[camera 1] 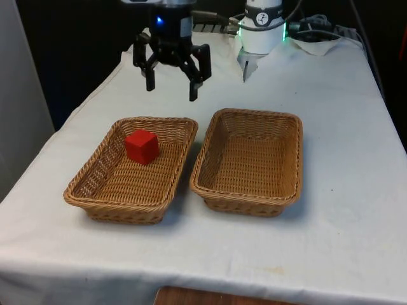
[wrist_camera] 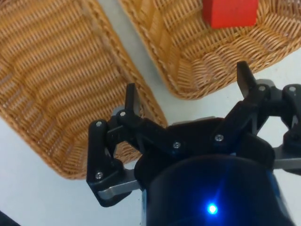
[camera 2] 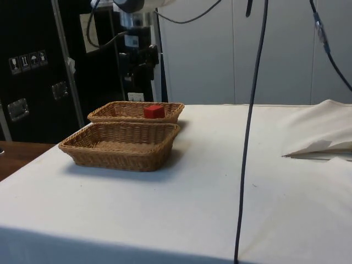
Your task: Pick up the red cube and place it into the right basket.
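A red cube [camera 1: 142, 146] lies inside the wicker basket [camera 1: 102, 184] on the front view's left, near that basket's far end; it also shows in the side view as the red cube [camera 2: 154, 111] and in the wrist view as the red cube [wrist_camera: 230, 12]. A second wicker basket [camera 1: 210, 184] with nothing in it stands on the front view's right. My black gripper [camera 1: 172, 87] hangs open in the air above the far rims of the two baskets, holding nothing. In the wrist view the gripper [wrist_camera: 188, 89] spreads its fingers over the gap between the baskets.
The two baskets sit side by side on the white cloth [camera 1: 343, 210], almost touching. The arm's white base [camera 1: 262, 32] and cables lie at the table's far end. A black cable [camera 2: 250, 121] hangs down in the side view. Crumpled cloth [camera 2: 324, 129] lies at the side.
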`<state>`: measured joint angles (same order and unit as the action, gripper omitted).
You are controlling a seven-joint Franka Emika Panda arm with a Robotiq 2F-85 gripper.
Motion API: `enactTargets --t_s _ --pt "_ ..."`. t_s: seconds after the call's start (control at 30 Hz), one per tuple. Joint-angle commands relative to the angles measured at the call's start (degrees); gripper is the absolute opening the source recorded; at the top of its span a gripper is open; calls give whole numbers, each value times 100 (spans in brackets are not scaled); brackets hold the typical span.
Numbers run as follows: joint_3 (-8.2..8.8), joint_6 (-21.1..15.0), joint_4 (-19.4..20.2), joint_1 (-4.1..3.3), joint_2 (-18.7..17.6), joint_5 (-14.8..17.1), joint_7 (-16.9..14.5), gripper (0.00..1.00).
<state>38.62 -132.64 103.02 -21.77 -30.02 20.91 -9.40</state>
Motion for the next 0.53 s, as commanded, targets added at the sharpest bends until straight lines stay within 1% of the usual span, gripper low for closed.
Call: enactTargets --t_s 0.0,0.13,0.17,0.2,0.47,0.5 --pt "6 11 46 -69 52 -63 40 100" --pt "-63 17 52 -86 80 -103 29 100" --pt "-80 17 6 -34 40 -63 11 100" --pt "-80 11 52 -86 86 -109 23 100" --pt "-252 -17 120 -109 155 -132 -34 100" --pt "-264 17 46 -63 86 -97 -34 100"
